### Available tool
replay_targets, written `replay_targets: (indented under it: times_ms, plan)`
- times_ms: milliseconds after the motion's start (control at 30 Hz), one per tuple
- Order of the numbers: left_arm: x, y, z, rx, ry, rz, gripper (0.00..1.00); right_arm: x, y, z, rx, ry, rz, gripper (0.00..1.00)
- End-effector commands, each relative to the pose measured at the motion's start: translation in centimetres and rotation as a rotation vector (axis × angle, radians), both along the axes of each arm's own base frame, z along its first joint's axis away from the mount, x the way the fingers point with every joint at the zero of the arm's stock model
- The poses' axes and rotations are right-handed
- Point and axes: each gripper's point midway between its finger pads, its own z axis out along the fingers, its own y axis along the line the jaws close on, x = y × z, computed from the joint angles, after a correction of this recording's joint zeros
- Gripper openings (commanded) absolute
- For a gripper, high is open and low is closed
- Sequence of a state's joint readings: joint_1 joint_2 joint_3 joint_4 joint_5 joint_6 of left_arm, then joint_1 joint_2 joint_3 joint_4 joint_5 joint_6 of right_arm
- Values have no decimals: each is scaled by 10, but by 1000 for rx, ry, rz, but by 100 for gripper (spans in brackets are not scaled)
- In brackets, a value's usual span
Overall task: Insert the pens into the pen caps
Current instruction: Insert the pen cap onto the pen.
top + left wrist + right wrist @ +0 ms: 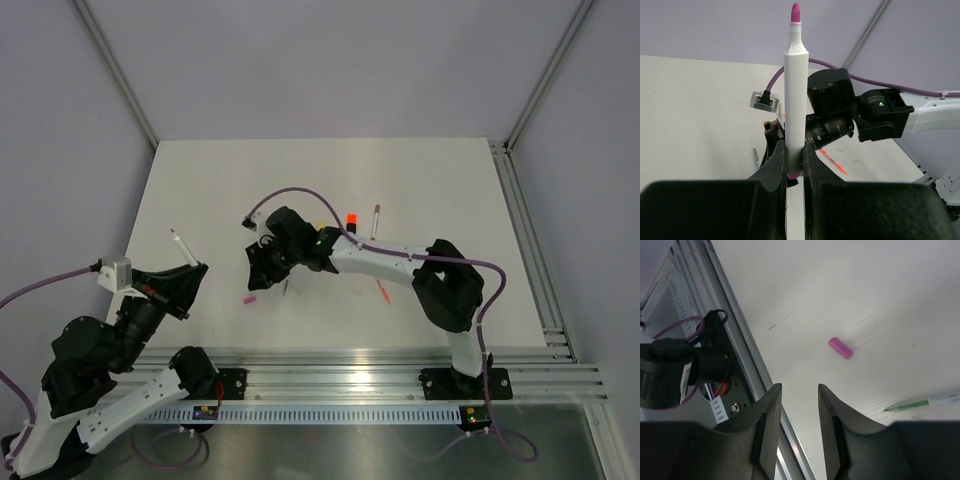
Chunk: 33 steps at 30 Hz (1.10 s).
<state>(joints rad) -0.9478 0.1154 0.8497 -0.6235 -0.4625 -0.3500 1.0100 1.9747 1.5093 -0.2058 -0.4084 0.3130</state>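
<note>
The white table (440,180) fills the middle of the overhead view, with a metal rail along its near edge. The right arm (390,262) reaches from its base at the near right across to the middle of the table. The left arm (110,350) is folded up over the near-left corner.

The right gripper (800,395) hangs well above the surface with a clear gap between its fingers and nothing in that gap, so it is open. The left gripper (794,150) is clamped on the lower barrel of a white pen (794,90). It holds the pen upright in the air with the bare pink tip pointing up, uncapped and clear of the table.

The other pens lie loose on the table. A thin pale pen (376,220) lies beyond the right arm, with a stubby orange-and-dark marker (352,219) just beside it to the left. An orange-red pen (382,291) lies on the near side of that arm. A thin pen with a green tip (927,401) lies near the right gripper, just off to one side of its fingers.

Smallest of all is a pink cap (840,348). It lies on its side on bare table ahead of the right gripper's fingers, near them but not touching, and well apart from the white pen.
</note>
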Motion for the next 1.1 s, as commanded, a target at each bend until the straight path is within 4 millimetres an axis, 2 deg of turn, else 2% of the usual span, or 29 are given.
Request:
replay_targets:
  times_ms: [0, 33, 67, 167, 367, 400, 533, 767, 1067]
  plan:
    - [-1, 11, 10, -30, -59, 30, 0, -5, 7, -13, -85, 55, -99, 43]
    - [-1, 10, 8, -27, -57, 28, 0, -8, 10, -14, -86, 81, -144, 44]
    - [-1, 12, 9, -27, -58, 36, 0, -20, 16, -18, -92, 83, -141, 46]
    - [0, 14, 7, -24, -64, 60, 0, -29, 26, -34, -139, 85, -197, 47]
    - [0, 13, 7, -17, -89, 73, 0, -31, 47, -42, -81, 202, -303, 50]
    - [0, 12, 6, -16, -91, 70, 0, -34, 48, -49, -97, 209, -309, 52]
    - [2, 4, 6, 7, -101, 51, 0, -27, 52, -61, -116, 216, -360, 56]
    - [5, 2, 4, 20, -105, 65, 0, -12, 57, -82, -150, 191, -425, 60]
    - [7, 1, 4, 23, -101, 64, 0, 12, 47, -88, -190, 120, -501, 61]
